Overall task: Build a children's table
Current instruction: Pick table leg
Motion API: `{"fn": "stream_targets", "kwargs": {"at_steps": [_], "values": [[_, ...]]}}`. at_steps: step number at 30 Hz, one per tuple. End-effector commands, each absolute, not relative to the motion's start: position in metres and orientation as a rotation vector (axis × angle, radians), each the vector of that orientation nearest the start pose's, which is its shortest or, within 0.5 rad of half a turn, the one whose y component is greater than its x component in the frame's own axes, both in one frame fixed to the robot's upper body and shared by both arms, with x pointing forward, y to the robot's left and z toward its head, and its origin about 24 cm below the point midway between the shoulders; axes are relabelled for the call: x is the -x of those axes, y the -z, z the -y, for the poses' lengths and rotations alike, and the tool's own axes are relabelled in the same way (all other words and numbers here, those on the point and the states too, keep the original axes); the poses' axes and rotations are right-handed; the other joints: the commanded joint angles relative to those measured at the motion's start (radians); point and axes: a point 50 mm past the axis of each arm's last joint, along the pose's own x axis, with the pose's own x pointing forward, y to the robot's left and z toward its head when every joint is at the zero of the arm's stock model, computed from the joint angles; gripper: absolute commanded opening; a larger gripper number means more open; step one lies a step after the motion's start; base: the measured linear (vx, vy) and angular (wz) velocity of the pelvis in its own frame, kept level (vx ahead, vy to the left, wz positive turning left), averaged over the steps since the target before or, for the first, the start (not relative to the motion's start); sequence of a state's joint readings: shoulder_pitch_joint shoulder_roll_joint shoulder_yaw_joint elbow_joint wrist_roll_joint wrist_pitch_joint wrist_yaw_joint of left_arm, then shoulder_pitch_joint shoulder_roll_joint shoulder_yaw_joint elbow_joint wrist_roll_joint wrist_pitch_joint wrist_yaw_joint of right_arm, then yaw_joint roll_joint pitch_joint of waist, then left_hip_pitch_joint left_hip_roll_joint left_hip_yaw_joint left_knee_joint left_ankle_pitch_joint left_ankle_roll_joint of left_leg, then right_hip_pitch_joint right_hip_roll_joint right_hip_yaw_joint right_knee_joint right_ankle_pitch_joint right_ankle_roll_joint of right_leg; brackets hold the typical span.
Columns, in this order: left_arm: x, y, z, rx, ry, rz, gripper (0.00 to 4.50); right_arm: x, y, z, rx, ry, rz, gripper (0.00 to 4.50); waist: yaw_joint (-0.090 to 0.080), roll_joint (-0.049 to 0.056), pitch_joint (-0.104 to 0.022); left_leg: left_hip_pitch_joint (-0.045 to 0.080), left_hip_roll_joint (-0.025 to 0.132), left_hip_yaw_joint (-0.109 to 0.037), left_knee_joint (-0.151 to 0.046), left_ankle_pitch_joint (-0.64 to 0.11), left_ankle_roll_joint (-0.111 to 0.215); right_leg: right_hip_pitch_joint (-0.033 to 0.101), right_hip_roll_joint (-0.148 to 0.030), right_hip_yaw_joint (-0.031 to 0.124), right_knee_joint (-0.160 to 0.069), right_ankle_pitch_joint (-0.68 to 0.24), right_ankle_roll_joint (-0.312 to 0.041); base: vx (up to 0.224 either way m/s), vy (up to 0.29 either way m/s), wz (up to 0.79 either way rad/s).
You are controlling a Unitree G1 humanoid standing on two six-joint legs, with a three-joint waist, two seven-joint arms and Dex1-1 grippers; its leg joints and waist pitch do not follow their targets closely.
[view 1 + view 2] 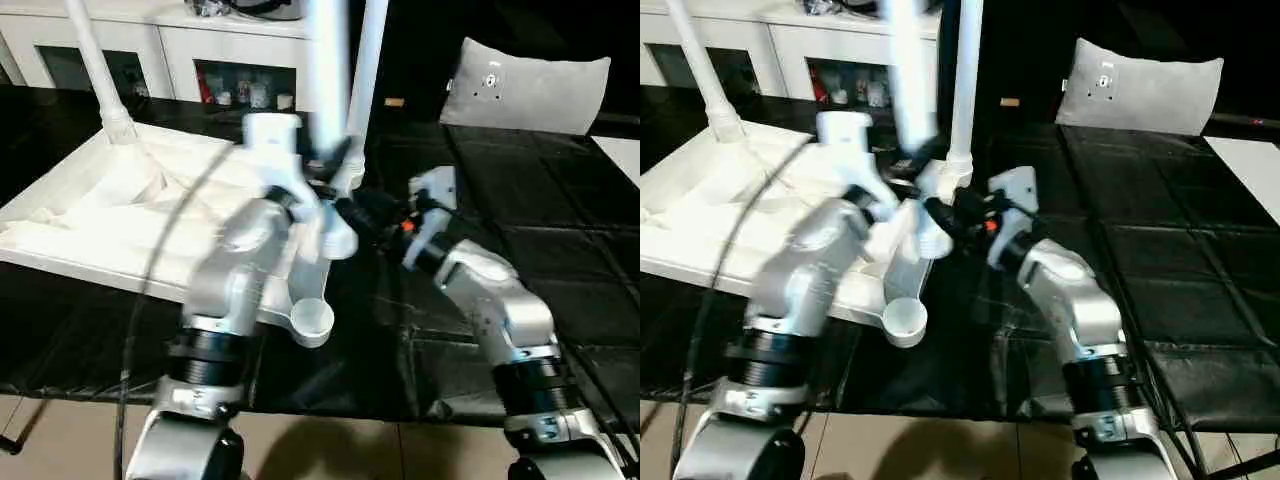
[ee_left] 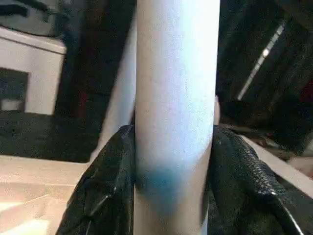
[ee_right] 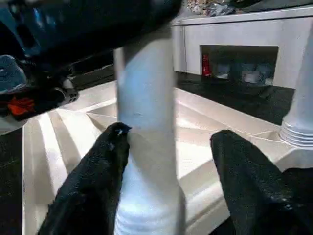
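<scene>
Table top: white plastic table top (image 1: 110, 215) lies underside up on the black floor mat (image 1: 560, 230), ribs and cross-braces facing up; seen from the head it fills the 9 to 10 o'clock part of the scene
Far-left leg: white leg (image 1: 95, 60) stands in the corner socket at 10 o'clock, leaning slightly
Far-right leg: second white leg (image 1: 965, 80) stands upright in the corner socket at about 12 o'clock, ringed collar at its base
Near socket: round corner socket (image 1: 312, 320) at the top's near right corner – open, nothing in it
Held leg: third white leg (image 2: 173, 112) upright, just beside the far-right leg and nearer the robot; its lower end sits over the top's right edge, whether seated in anything I cannot tell
Left end effector: left end effector (image 2: 171, 171) clamped on the held leg, one black finger (image 2: 105, 186) pressed to each side of the shaft
Right end effector: right end effector (image 3: 168, 181) spread around the lower part of the same leg – one finger (image 3: 98, 181) touches the shaft, the other (image 3: 249, 181) stands apart with a gap showing; no firm hold
Surroundings: white cabinet (image 1: 200, 50) along the far wall at 11 o'clock, small items on its open shelf; grey cushion (image 1: 525, 85) at 2 o'clock on the mat
</scene>
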State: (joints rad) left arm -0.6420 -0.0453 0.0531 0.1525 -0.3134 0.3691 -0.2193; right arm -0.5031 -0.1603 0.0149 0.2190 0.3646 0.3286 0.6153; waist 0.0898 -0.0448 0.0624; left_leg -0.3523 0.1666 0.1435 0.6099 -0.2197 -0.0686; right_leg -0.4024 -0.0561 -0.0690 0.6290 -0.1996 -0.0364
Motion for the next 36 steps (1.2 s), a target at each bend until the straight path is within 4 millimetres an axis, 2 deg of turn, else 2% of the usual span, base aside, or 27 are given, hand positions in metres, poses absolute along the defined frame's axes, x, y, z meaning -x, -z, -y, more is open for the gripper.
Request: {"fn": "stream_targets", "kwargs": {"at_steps": [1, 4, 6, 8, 10, 11, 13, 17, 18, 22, 24, 25, 31, 32, 36], "values": [[-0.349, -0.170, -0.076, 0.322, 0.494, 0.114, 1.85, -0.326, -0.116, 0.116, -0.201, -0.798, -0.009, 3.34, 0.003, 0.004, -0.071, -0.007, 0.054, -0.009, -0.065, -0.011, 0.057, 0.072, -0.089, 0.058, -0.070, -0.047, -0.189, 0.000, 0.000, 0.00], [-0.351, -0.172, -0.082, 0.350, 0.490, 0.107, 1.85, -0.325, -0.123, 0.127, -0.294, -0.784, 0.029, 3.55, 0.007, 0.001, -0.071, -0.006, 0.054, -0.009, -0.065, -0.006, 0.068, 0.073, -0.091, 0.058, -0.068, -0.034, -0.194, 0.000, 0.000, 0.00], [-0.352, -0.175, -0.086, 0.384, 0.505, 0.104, 1.85, -0.326, -0.132, 0.142, -0.372, -0.735, 0.086, 3.86, 0.011, 0.003, -0.070, -0.005, 0.055, -0.009, -0.066, -0.007, 0.069, 0.072, -0.092, 0.058, -0.069, -0.037, -0.198, 0.000, 0.000, 0.00], [-0.352, -0.177, -0.090, 0.432, 0.535, 0.093, 1.85, -0.326, -0.136, 0.154, -0.426, -0.710, 0.095, 3.91, 0.016, 0.002, -0.071, -0.002, 0.054, -0.007, -0.065, 0.001, 0.068, 0.072, -0.091, 0.058, -0.067, -0.039, -0.202, 0.000, 0.000, 0.00], [-0.352, -0.178, -0.092, 0.468, 0.570, 0.085, 1.85, -0.325, -0.137, 0.162, -0.423, -0.713, 0.067, 4.11, 0.016, 0.001, -0.070, -0.003, 0.052, -0.006, -0.065, 0.005, 0.068, 0.072, -0.088, 0.057, -0.068, -0.035, -0.204, 0.000, 0.000, 0.00], [-0.353, -0.179, -0.093, 0.480, 0.585, 0.083, 1.85, -0.324, -0.136, 0.165, -0.402, -0.716, 0.053, 4.22, 0.019, 0.007, -0.072, -0.004, 0.050, -0.006, -0.063, 0.014, 0.067, 0.073, -0.088, 0.057, -0.066, -0.030, -0.205, 0.000, 0.000, 0.00], [-0.353, -0.181, -0.094, 0.498, 0.601, 0.081, 1.85, -0.323, -0.134, 0.168, -0.382, -0.728, 0.029, 4.35, 0.018, 0.003, -0.071, -0.005, 0.049, -0.005, -0.063, 0.006, 0.064, 0.073, -0.087, 0.056, -0.071, -0.049, -0.198, 0.000, 0.000, 0.00], [-0.351, -0.188, -0.093, 0.559, 0.693, 0.078, 1.85, -0.320, -0.133, 0.170, -0.376, -0.780, -0.015, 4.50, 0.020, 0.001, -0.071, -0.006, 0.048, -0.005, -0.063, 0.005, 0.063, 0.074, -0.088, 0.055, -0.073, -0.070, -0.197, 0.000, 0.000, 0.00], [-0.349, -0.190, -0.093, 0.572, 0.739, 0.076, 1.85, -0.319, -0.135, 0.170, -0.379, -0.789, -0.018, 4.50, 0.020, -0.003, -0.070, -0.006, 0.049, -0.005, -0.063, 0.005, 0.065, 0.074, -0.088, 0.055, -0.074, -0.072, -0.196, 0.000, 0.000, 0.00], [-0.341, -0.196, -0.090, 0.592, 0.897, 0.069, 1.85, -0.315, -0.140, 0.169, -0.392, -0.853, -0.029, 4.50, 0.021, 0.000, -0.070, -0.004, 0.049, -0.004, -0.063, 0.014, 0.068, 0.073, -0.087, 0.055, -0.073, -0.075, -0.196, 0.000, 0.000, 0.00], [-0.337, -0.198, -0.089, 0.583, 0.970, 0.068, 1.85, -0.311, -0.142, 0.167, -0.393, -0.912, -0.037, 4.50, 0.024, 0.001, -0.071, -0.004, 0.050, -0.005, -0.063, 0.016, 0.070, 0.073, -0.088, 0.055, -0.071, -0.079, -0.194, 0.000, 0.000, 0.00], [-0.335, -0.199, -0.088, 0.567, 1.008, 0.070, 1.85, -0.308, -0.142, 0.165, -0.392, -0.953, -0.048, 4.50, 0.024, -0.003, -0.070, -0.005, 0.051, -0.005, -0.064, 0.011, 0.070, 0.073, -0.088, 0.055, -0.073, -0.083, -0.192, 0.000, 0.000, 0.00], [-0.327, -0.201, -0.084, 0.493, 1.135, 0.071, 1.85, -0.293, -0.144, 0.159, -0.381, -1.148, -0.107, 4.50, 0.028, 0.001, -0.067, -0.004, 0.053, -0.005, -0.066, -0.015, 0.064, 0.072, -0.089, 0.056, -0.079, -0.133, -0.179, 0.000, 0.000, 0.00], [-0.326, -0.201, -0.083, 0.491, 1.159, 0.071, 1.85, -0.293, -0.145, 0.158, -0.373, -1.164, -0.113, 4.50, 0.028, 0.005, -0.068, -0.004, 0.053, -0.005, -0.066, -0.015, 0.059, 0.071, -0.089, 0.056, -0.080, -0.136, -0.176, 0.000, 0.000, 0.00], [-0.321, -0.202, -0.080, 0.478, 1.218, 0.083, 1.85, -0.294, -0.144, 0.157, -0.336, -1.172, -0.130, 4.50, 0.028, 0.002, -0.069, -0.005, 0.053, -0.005, -0.065, -0.003, 0.045, 0.072, -0.090, 0.056, -0.076, -0.112, -0.185, 0.000, 0.000, 0.00]]}}
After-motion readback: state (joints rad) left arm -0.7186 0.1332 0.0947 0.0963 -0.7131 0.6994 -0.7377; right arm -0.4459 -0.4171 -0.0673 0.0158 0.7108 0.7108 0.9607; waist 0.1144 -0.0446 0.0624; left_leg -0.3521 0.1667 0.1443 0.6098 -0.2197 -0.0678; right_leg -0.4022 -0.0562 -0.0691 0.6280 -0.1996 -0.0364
